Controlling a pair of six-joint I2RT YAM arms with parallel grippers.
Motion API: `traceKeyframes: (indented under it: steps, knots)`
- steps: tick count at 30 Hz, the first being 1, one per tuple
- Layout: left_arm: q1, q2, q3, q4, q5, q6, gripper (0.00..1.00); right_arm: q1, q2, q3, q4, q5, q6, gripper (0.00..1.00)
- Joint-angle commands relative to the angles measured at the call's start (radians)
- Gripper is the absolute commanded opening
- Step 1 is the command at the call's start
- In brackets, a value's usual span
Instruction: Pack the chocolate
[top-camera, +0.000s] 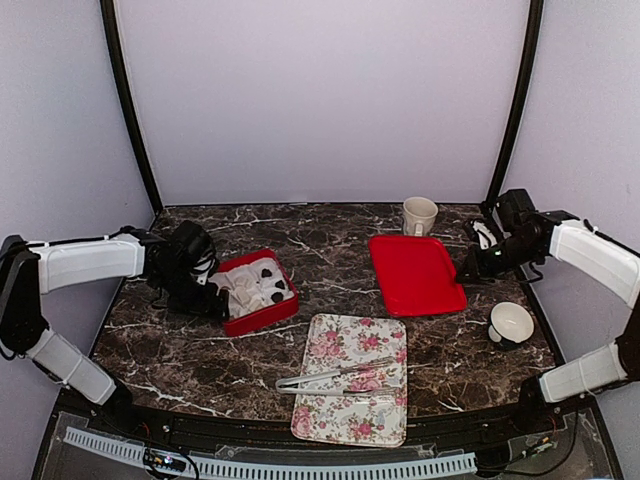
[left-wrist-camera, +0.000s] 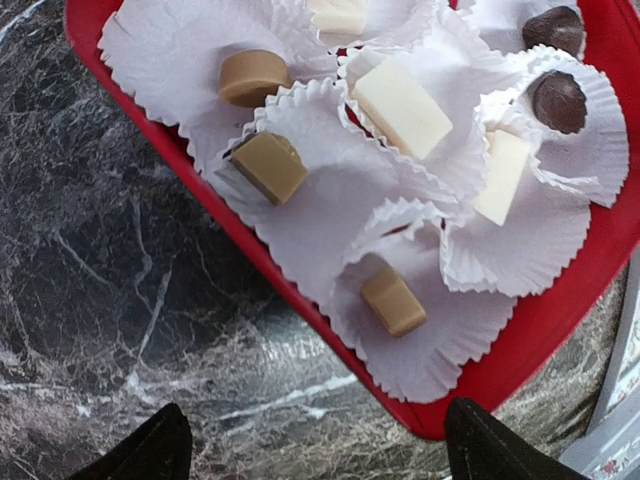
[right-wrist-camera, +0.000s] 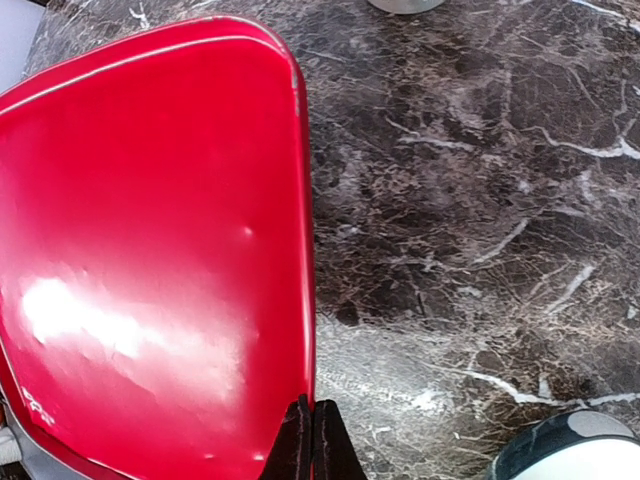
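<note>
The chocolate lies in white crinkled paper cups inside an open red box (top-camera: 283, 312), which also shows in the left wrist view (left-wrist-camera: 560, 310). There I see tan pieces (left-wrist-camera: 268, 165) (left-wrist-camera: 393, 300) (left-wrist-camera: 253, 77), cream squarish pieces (left-wrist-camera: 400, 105) (left-wrist-camera: 503, 175) and dark round ones (left-wrist-camera: 558, 100). My left gripper (left-wrist-camera: 320, 455) (top-camera: 212, 292) is open and empty, its jaws wide apart over the box's near-left corner. The red lid (top-camera: 415, 274) (right-wrist-camera: 150, 250) is held up right of the box. My right gripper (right-wrist-camera: 312, 445) (top-camera: 472, 268) is shut on the lid's right rim.
A cream mug (top-camera: 419, 215) stands behind the lid. A white bowl (top-camera: 511, 323) (right-wrist-camera: 570, 450) sits at the right. A floral tray (top-camera: 355, 420) with metal tongs (top-camera: 335, 377) lies at the front. The table is dark marble (left-wrist-camera: 120, 300).
</note>
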Motion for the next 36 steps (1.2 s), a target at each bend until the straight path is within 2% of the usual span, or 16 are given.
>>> traceKeyframes:
  steps: [1, 5, 9, 14, 17, 23, 26, 29, 33, 36]
  knots:
    - [-0.004, -0.132, -0.04, -0.034, 0.046, 0.001, 0.92, 0.051, 0.0, 0.055, 0.01, -0.006, 0.041, 0.0]
    - [-0.005, -0.223, 0.007, -0.024, 0.067, 0.024, 0.98, 0.102, 0.035, 0.115, 0.015, 0.0, 0.067, 0.0]
    - [-0.027, -0.334, 0.068, 0.041, 0.096, 0.133, 0.99, 0.176, 0.111, 0.22, -0.015, 0.001, 0.071, 0.0]
    - [-0.249, -0.481, 0.084, 0.167, -0.025, 0.337, 0.99, 0.282, 0.207, 0.329, -0.101, -0.027, 0.049, 0.0]
    - [-0.368, -0.518, 0.076, 0.209, -0.073, 0.464, 0.95, 0.335, 0.253, 0.381, -0.173, -0.041, 0.018, 0.0]
    - [-0.658, -0.408, 0.143, 0.144, -0.252, 0.69, 0.89, 0.402, 0.315, 0.454, -0.279, -0.11, -0.019, 0.0]
    - [-0.757, -0.349, 0.17, 0.153, -0.334, 0.784, 0.88, 0.434, 0.368, 0.491, -0.31, -0.135, -0.025, 0.0]
    - [-0.8, -0.321, 0.175, 0.202, -0.388, 0.853, 0.88, 0.472, 0.403, 0.509, -0.328, -0.136, -0.031, 0.0]
    - [-0.827, -0.277, 0.171, 0.208, -0.339, 0.934, 0.89, 0.511, 0.434, 0.517, -0.329, -0.151, -0.028, 0.0]
    - [-0.842, -0.229, 0.178, 0.195, -0.332, 1.01, 0.85, 0.53, 0.45, 0.524, -0.334, -0.157, -0.027, 0.0]
